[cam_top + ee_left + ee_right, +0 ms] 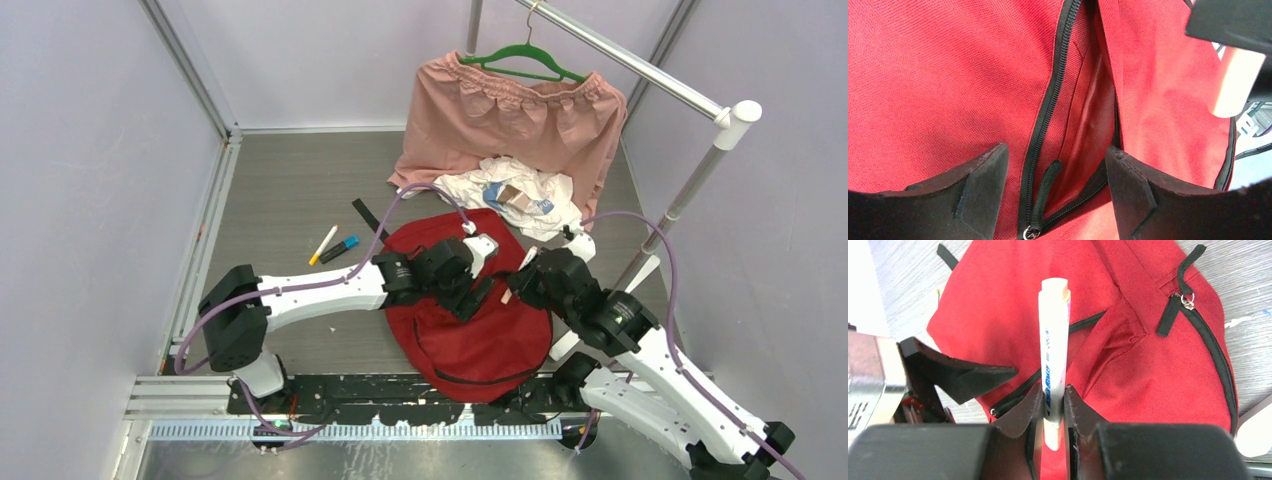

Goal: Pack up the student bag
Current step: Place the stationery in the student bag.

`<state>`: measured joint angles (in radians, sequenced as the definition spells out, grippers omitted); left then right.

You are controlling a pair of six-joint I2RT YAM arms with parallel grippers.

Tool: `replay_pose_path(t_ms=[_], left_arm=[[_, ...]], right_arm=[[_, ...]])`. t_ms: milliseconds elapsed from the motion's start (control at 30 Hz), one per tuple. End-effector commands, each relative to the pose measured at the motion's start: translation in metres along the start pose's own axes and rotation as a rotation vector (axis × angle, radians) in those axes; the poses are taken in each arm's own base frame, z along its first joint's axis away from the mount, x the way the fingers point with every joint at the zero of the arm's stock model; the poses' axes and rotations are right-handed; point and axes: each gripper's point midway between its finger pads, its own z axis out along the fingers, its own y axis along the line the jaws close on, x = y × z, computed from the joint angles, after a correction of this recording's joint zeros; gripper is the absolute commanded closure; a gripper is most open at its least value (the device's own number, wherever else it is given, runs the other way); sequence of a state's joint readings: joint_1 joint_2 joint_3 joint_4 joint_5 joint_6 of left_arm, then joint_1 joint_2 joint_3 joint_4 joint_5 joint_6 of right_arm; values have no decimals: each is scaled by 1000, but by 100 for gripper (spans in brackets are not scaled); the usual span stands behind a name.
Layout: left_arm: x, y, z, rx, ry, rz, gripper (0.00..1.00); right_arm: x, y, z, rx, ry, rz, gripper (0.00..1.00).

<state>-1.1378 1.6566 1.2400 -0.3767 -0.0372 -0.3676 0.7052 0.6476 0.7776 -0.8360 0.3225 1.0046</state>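
Observation:
The dark-red student bag (480,340) lies flat on the table between both arms, its black-trimmed zip pocket (1088,115) partly open. My left gripper (478,292) is open just above the pocket; in the left wrist view (1055,170) the jaws straddle the zip and its black pull tab (1045,190). My right gripper (520,288) is shut on a white marker (1053,350) with blue print and a pale cap, held upright over the bag (1153,365) near the pocket opening. The marker's tip also shows in the left wrist view (1235,82).
A white-yellow pen (322,245) and a black-blue marker (340,249) lie left of the bag. A pale pink garment (510,120) hangs on a green hanger from a metal rail (640,65). A white printed cloth (520,195) lies behind the bag.

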Motion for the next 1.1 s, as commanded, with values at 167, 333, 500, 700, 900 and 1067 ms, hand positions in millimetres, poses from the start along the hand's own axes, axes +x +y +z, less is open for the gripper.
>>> replay_pose_path(t_ms=[167, 333, 500, 700, 900, 1067], left_arm=[[-11, 21, -1, -149, -41, 84, 33], [-25, 24, 11, -208, -98, 120, 31], [-23, 33, 24, -299, -108, 157, 28], [-33, 57, 19, -478, -132, 172, 68], [-46, 69, 5, -580, -135, 173, 100], [-59, 61, -14, -532, -173, 119, 100]], right_arm=[[-43, 27, -15, -74, -124, 96, 99], [-46, 15, -23, -61, -153, 129, 99], [-45, 4, -29, -42, -166, 140, 99], [-35, 5, -26, -58, -128, 144, 99], [-3, 22, -8, -130, 28, 100, 99], [19, 29, -1, -154, 149, 17, 99]])
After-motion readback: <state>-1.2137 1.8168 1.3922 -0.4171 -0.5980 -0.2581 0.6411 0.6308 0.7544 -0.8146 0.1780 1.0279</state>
